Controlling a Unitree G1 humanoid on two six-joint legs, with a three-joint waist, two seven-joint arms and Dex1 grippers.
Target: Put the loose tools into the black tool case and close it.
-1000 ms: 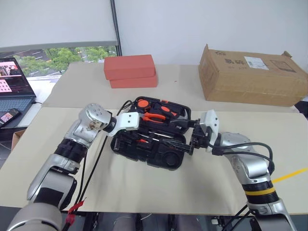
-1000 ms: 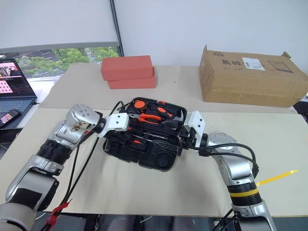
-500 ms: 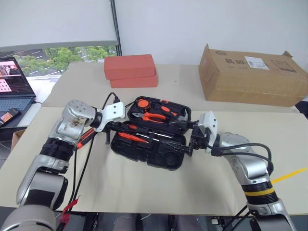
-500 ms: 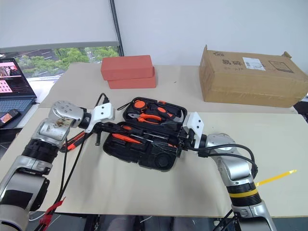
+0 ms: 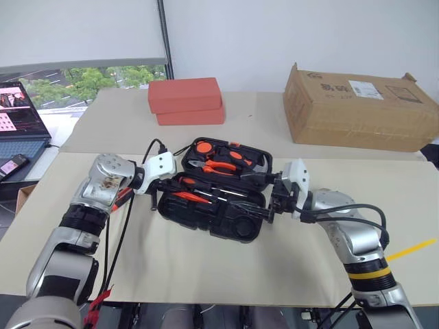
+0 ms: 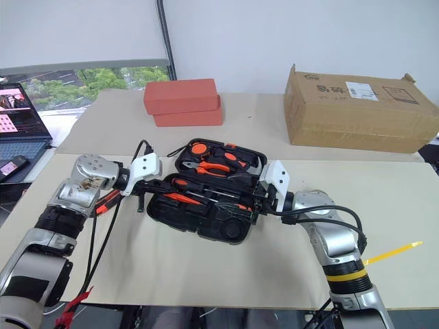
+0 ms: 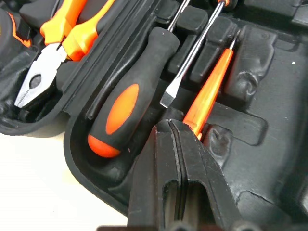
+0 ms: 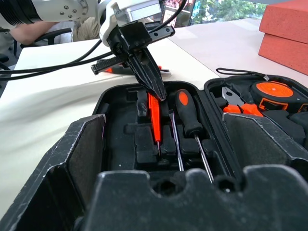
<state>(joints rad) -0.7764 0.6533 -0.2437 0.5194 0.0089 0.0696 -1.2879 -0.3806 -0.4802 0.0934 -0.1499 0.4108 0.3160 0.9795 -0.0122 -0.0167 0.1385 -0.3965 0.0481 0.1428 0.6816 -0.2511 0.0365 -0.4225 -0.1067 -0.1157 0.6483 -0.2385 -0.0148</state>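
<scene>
Left end effector [image 7: 180,159] is seen with its two black fingers pressed together, nothing between them, tip right at the end of the thin orange tester pen [image 7: 208,91], which is seated in a slot of the black tool case [image 5: 236,226]. Whether the tip actually touches the pen cannot be told. Right end effector [image 5: 273,200] is spread wide at the case's right end, its fingers close against the shell there; a firm grip cannot be confirmed.

The case lies open on the beige surface [image 5: 226,267], both halves up. In the near half a black-and-orange screwdriver [image 7: 130,96] and a slim flat-blade screwdriver [image 7: 185,62] are laid beside the pen. In the far half orange-handled pliers [image 5: 218,166] and a round orange-black tool [image 5: 203,147] are seated. Another orange-black tool [image 6: 104,201] is left loose on the surface just left of the case, partly hidden under the left arm.

Two stacked red boxes [image 5: 186,100] are set behind the case, a brown cardboard box [image 5: 357,108] at far right, both well apart from it. A laptop [image 5: 20,123] is at the far left edge. A window with trees is seen behind it.

Bare surface is open in front of the case and to its right; black cables [image 5: 120,233] trail over the near left.
</scene>
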